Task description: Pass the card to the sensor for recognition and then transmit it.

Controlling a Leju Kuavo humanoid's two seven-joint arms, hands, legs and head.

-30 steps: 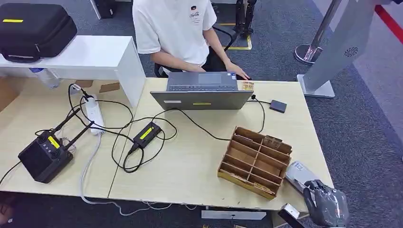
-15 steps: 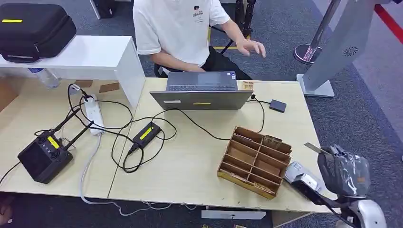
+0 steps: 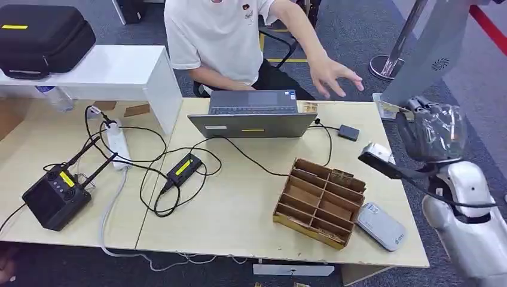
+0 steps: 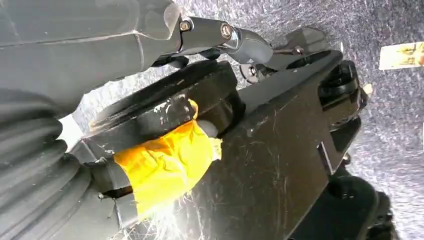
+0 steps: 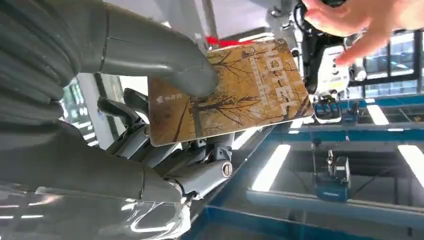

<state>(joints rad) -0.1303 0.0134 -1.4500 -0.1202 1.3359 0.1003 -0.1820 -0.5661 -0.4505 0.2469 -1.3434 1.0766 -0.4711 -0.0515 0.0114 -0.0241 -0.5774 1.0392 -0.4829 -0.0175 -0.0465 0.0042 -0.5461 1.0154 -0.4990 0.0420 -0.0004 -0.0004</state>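
Head cam gives you a high, downward look over the surface [image 3: 239, 197]. Wrist cams sit close; right one shares the card [image 5: 227, 90] w/ head cam.

Card [image 5: 230, 95] in right hand [image 5: 125, 100]

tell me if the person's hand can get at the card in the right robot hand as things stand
Probably yes. The right robot hand holds the card up by one end, its far end sticking out free, and the person's hand is reaching toward it with nothing between them.

A laptop [image 3: 253, 115] and wooden organizer [image 3: 320, 202] sit on the table [image 3: 239, 209].
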